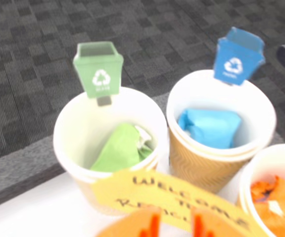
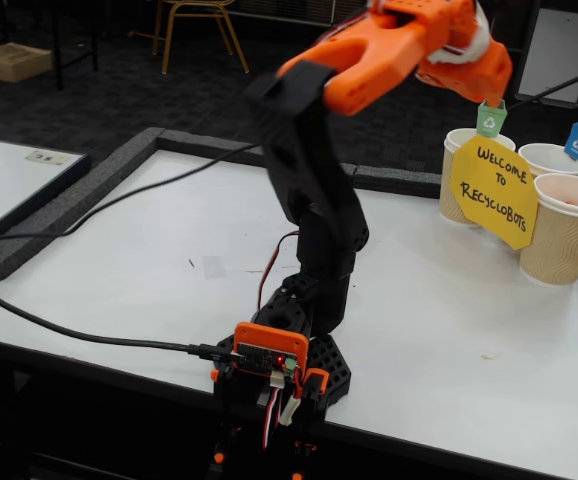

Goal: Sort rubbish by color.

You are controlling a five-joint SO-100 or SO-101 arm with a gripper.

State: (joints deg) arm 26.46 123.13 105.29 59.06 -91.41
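In the wrist view, each piece of rubbish lies inside a paper cup. The green wad (image 1: 120, 148) is in the left cup (image 1: 73, 143) with the green bin flag (image 1: 98, 69). The blue wad (image 1: 209, 126) is in the middle cup (image 1: 206, 165) with the blue flag (image 1: 237, 55). The orange wad (image 1: 275, 205) is in the right cup (image 1: 251, 173). My gripper (image 1: 174, 228) shows as two orange fingertips at the bottom edge, apart, with nothing between them. In the fixed view my gripper (image 2: 484, 80) hovers above the cups, whose insides are hidden there.
A yellow "Welcome to Recyclobots" sign (image 2: 494, 190) stands in front of the cups (image 2: 569, 235) at the white table's far right. A black foam border (image 2: 79, 195) edges the table. The arm's base (image 2: 279, 365) is clamped at the front edge, with a cable trailing left.
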